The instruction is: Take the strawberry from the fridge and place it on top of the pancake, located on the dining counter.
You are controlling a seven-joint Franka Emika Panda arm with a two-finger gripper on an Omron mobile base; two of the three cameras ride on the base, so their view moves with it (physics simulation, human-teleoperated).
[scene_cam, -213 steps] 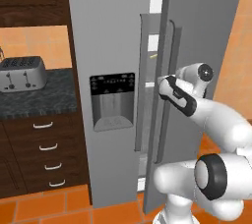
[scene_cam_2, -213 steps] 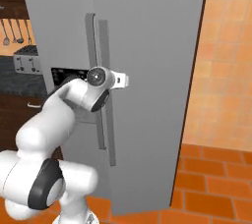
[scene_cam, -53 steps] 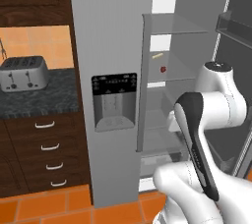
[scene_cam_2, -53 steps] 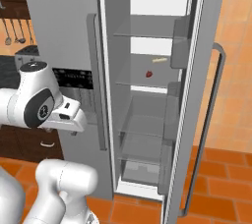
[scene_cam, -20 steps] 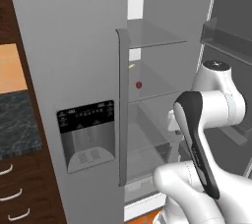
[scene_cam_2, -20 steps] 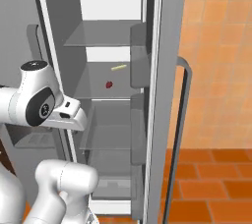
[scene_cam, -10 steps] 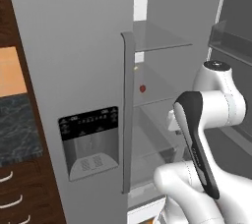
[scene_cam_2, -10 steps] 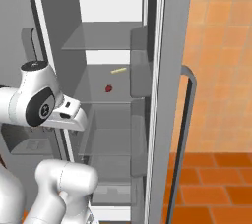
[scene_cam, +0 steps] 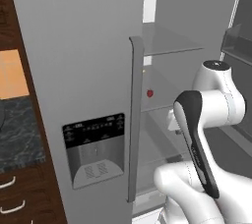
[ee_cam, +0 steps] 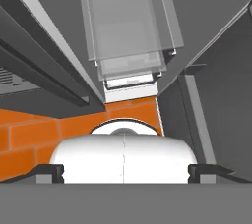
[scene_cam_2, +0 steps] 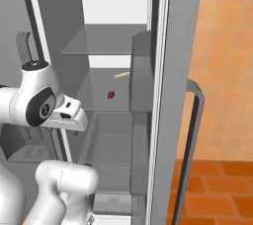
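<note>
Red strawberry (scene_cam_2: 111,94) lies on a fridge (scene_cam: 88,70) shelf; the right base view adds a yellow stick (scene_cam_2: 121,75) behind it; gripper (ee_cam: 125,171) jaws spread wide, empty.

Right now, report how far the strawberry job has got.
Done: the fridge stands with its right door open. In hand: nothing yet; the strawberry lies on a middle shelf near a thin yellow stick, and the claw is open, pointing down at the orange floor. Left: reach in, grasp the strawberry, carry it to the pancake on the dining counter.
</note>
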